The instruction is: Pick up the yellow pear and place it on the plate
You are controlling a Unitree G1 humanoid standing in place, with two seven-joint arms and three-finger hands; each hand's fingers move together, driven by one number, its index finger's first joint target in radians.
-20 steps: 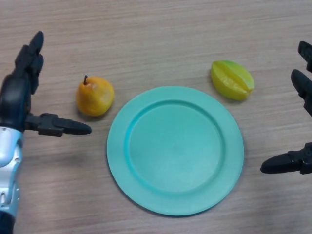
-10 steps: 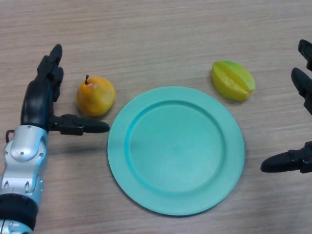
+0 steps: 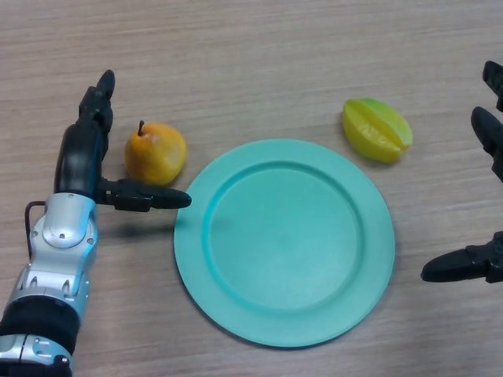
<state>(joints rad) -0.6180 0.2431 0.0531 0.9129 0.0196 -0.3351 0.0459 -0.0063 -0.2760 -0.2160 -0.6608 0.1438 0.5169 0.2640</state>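
The yellow-orange pear (image 3: 156, 152) with a dark stem stands on the wooden table just left of the teal plate (image 3: 284, 240). My left hand (image 3: 85, 161) is open around it: the fingers reach up along the pear's left side and the thumb stretches below it toward the plate's rim. The pear sits in that gap, not clasped. My right hand (image 3: 487, 188) is open at the right edge, far from the pear.
A yellow-green starfruit (image 3: 376, 129) lies off the plate's upper right rim. Bare wooden table surrounds everything.
My left hand has moved right and forward, so the pear now sits between its fingers and thumb. The pear, plate, starfruit and right hand have stayed put.
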